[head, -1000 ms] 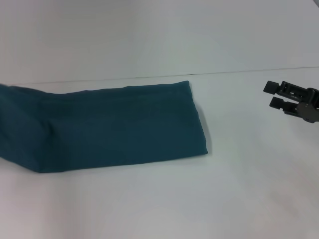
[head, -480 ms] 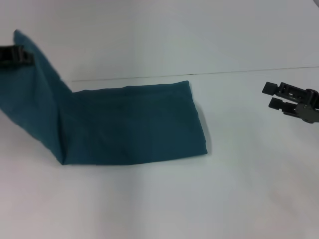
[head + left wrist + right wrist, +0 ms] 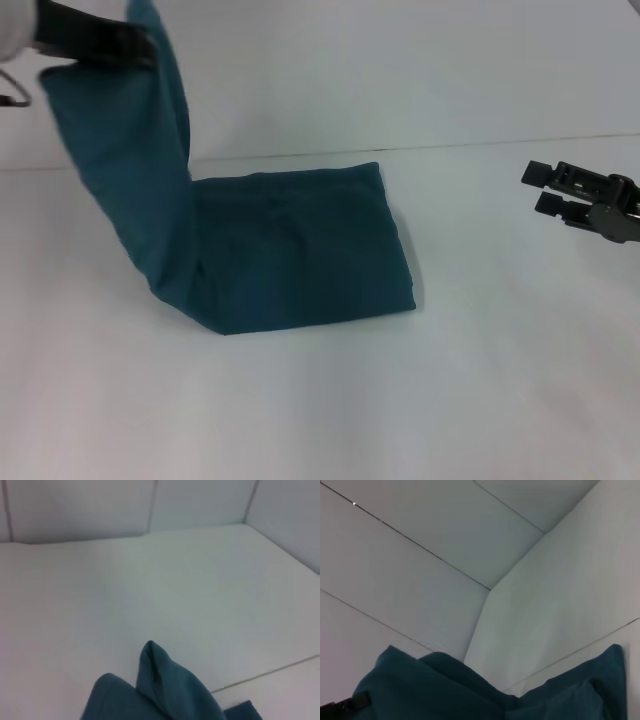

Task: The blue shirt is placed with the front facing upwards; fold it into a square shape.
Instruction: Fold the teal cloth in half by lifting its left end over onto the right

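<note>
The blue shirt (image 3: 300, 245) lies on the white table (image 3: 450, 400) as a long folded band of plain teal cloth. Its left end is lifted high and slopes up to the left, away from the flat part. At the top left of the head view, my left gripper (image 3: 140, 45) is shut on that raised end. The left wrist view shows bunched teal cloth (image 3: 165, 690) close to the camera. My right gripper (image 3: 542, 188) hovers open and empty to the right of the shirt, well clear of it. In the right wrist view the shirt (image 3: 445, 690) shows in front of the wall.
A thin seam (image 3: 500, 143) crosses the table behind the shirt, and a pale panelled wall (image 3: 420, 555) stands beyond it. Bare white tabletop lies in front of the shirt and between it and the right gripper.
The left gripper has come into view holding the shirt's left end, lifting it and carrying it rightward. The fold line has shifted right. The right gripper has barely moved.
</note>
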Robot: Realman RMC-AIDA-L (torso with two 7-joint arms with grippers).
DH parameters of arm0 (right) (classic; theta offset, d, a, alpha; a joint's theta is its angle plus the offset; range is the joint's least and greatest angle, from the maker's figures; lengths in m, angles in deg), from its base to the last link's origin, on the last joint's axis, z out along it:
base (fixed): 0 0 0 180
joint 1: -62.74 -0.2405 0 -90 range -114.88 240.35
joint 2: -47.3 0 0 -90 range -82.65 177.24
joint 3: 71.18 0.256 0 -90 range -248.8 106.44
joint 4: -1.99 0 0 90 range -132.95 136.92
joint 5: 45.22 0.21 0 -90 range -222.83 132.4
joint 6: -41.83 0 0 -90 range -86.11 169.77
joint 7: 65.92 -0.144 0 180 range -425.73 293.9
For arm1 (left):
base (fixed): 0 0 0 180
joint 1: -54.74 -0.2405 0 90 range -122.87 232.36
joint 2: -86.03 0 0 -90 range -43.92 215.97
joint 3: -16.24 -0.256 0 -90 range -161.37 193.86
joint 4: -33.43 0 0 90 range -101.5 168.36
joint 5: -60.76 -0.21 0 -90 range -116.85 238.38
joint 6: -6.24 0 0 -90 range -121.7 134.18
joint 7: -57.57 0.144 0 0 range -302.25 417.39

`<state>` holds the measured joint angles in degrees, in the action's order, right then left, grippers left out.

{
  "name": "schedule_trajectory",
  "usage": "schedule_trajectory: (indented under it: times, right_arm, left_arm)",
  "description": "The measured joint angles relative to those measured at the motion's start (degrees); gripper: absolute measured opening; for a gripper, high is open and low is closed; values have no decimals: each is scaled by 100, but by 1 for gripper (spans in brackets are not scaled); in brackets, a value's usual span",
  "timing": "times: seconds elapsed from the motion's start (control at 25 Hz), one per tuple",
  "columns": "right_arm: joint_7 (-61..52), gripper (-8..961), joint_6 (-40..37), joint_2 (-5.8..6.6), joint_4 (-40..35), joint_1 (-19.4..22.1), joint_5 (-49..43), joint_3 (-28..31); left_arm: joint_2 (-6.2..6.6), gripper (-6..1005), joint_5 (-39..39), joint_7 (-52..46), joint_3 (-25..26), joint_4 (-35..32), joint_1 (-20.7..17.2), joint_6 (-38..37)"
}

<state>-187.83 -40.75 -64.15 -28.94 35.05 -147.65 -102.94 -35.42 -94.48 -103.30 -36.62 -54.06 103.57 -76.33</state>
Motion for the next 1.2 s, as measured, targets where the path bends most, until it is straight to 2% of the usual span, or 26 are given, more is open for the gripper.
schedule_trajectory:
  times: [0.16,0.28,0.48,0.68,1.0,1.2]
  right_arm:
    - [2,886,55,6,68,0,-3,-1]
    - [2,885,75,9,77,-2,-11,0]
    - [-1,885,76,11,78,-5,-14,0]
    - [-10,885,113,16,78,-13,-14,3]
    - [-12,885,131,18,78,-35,-14,3]
    - [-14,885,131,18,115,-35,-14,3]
  left_arm:
    - [-189,97,-508,-91,-320,635,379,363]
    - [-259,103,-727,-147,-605,1158,617,651]
    - [-283,113,-770,-334,-1503,1791,801,1090]
    - [-298,123,-762,-486,-2273,1921,832,1317]
    - [-284,140,-823,-499,-2950,2527,1226,1679]
    - [-259,150,-842,-527,-3010,2973,1493,1802]
